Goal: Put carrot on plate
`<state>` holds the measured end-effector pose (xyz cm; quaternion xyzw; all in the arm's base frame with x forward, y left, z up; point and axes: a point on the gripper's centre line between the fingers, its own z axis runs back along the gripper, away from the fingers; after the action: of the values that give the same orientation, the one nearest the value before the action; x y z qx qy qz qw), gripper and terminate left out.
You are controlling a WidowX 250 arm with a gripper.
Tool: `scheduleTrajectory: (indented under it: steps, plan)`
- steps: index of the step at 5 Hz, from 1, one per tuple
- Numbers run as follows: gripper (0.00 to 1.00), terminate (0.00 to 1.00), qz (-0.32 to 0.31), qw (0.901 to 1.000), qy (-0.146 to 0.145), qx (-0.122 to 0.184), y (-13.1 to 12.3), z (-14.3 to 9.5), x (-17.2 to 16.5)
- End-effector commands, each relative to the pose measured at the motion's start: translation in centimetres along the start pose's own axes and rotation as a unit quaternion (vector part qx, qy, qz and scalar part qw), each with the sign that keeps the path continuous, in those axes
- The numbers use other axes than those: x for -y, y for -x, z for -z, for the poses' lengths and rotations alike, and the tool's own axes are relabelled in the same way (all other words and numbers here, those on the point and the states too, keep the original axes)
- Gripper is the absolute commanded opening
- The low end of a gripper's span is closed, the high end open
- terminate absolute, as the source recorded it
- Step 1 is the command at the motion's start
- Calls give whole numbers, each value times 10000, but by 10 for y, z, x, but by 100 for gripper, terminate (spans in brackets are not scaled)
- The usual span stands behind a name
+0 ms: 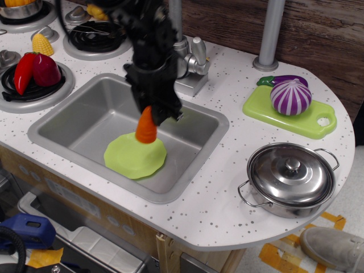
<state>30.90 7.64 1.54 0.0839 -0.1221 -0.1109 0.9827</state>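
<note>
Fig.: tool (152,111), centre-left of frame, is gripping the carrot (146,127) by its narrow upper end, jaws closed onto it w/ the thick end pointing down. Carrot's long axis is running near vertical, tilted slightly, hanging directly below the tool. It is sitting over the upper-right part of the plate (131,159), which is lying flat on the floor of the sink (74,122) set into the desk (227,193). Whether the thick end is touching the plate or just above it cannot be told from this view. Key relation: plate is lying straight beneath the carrot, so the remaining move is judged to be a short descent & release, no sideways shift needed. Risk: carrot tipping over and rolling off the plate rim once let go.
</note>
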Motion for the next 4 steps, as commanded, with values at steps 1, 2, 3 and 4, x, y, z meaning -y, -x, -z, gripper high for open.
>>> scheduleTrajectory:
  steps: [1,2,3,4]
  plan:
    - [0,0,-74,9990,-137,417,15,6,-11]
    - [0,0,36,9977,-163,661,18,18,-15]
    - [0,0,145,9966,-135,795,17,25,-19]
    - [0,0,277,9958,-199,850,16,28,-21]
